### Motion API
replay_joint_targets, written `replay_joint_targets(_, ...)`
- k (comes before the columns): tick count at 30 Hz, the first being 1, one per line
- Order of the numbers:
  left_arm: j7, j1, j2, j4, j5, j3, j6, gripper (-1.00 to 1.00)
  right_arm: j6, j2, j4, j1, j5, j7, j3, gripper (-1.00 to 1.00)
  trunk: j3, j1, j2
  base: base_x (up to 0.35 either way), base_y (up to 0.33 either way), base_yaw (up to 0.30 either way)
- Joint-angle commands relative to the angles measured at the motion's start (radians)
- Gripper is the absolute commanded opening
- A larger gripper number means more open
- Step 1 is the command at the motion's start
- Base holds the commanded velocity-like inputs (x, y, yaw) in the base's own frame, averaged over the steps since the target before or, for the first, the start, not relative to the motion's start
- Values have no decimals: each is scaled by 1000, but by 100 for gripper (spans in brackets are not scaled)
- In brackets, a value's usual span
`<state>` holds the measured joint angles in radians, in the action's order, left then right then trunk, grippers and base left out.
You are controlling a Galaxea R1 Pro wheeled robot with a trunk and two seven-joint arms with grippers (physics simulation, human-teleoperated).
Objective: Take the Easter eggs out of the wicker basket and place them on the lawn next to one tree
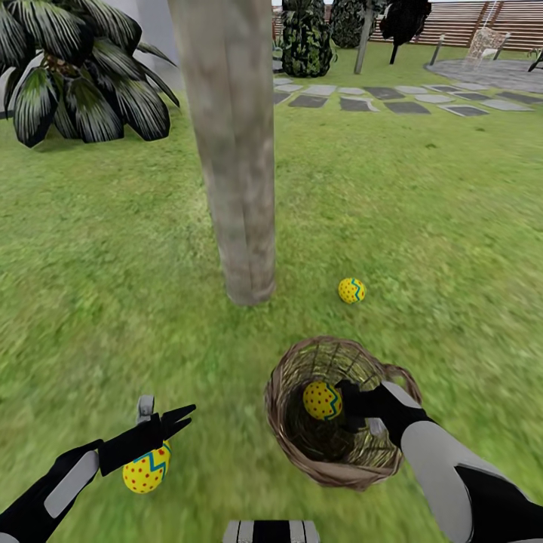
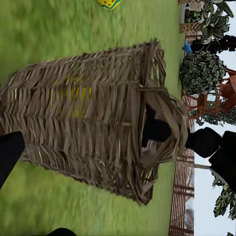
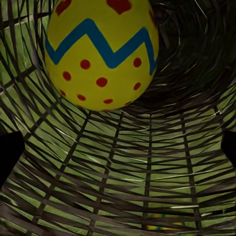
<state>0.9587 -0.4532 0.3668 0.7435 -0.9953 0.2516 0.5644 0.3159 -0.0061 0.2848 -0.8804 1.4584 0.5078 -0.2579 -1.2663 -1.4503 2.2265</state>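
Note:
The wicker basket (image 1: 290, 422) stands upright on the lawn (image 1: 437, 226), just in front of the tree (image 1: 234, 151). One Easter egg (image 1: 322, 400) sits inside it. My right gripper (image 1: 345, 403) reaches into the basket, open, with its fingertips beside that egg. In the right wrist view the egg (image 3: 101, 49) lies just ahead of the spread fingers (image 3: 10, 157). A second egg (image 1: 351, 290) rests on the grass right of the trunk. A third egg (image 1: 147, 469) lies on the grass under my left wrist, with the left gripper (image 1: 179, 420) open just past it. The left wrist view faces the basket's side (image 2: 88, 113).
A spiky palm (image 1: 68, 75) stands at the back left. Stone path slabs (image 1: 407, 98), dark cone-shaped trees (image 1: 305, 34) and the slat fence (image 1: 467, 19) lie far behind. Open grass spreads to both sides of the trunk.

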Motion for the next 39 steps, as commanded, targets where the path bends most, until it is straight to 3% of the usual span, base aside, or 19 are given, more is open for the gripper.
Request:
replay_joint_targets(1, 0, 0, 0, 0, 0, 0, 0, 100, 0, 0, 0, 0, 3, 0, 0, 100, -3, -4, 7, 0, 0, 0)
replay_joint_targets(29, -2, 0, 0, 0, 0, 0, 0, 100, -7, -5, 1, 0, 7, 1, 0, 100, -91, -111, 203, 0, 0, 0)
replay_joint_targets(39, -2, 0, 0, -1, 0, 0, 0, 100, -8, -5, -1, 0, 7, 1, 0, 100, -91, -111, 203, 0, 46, 0)
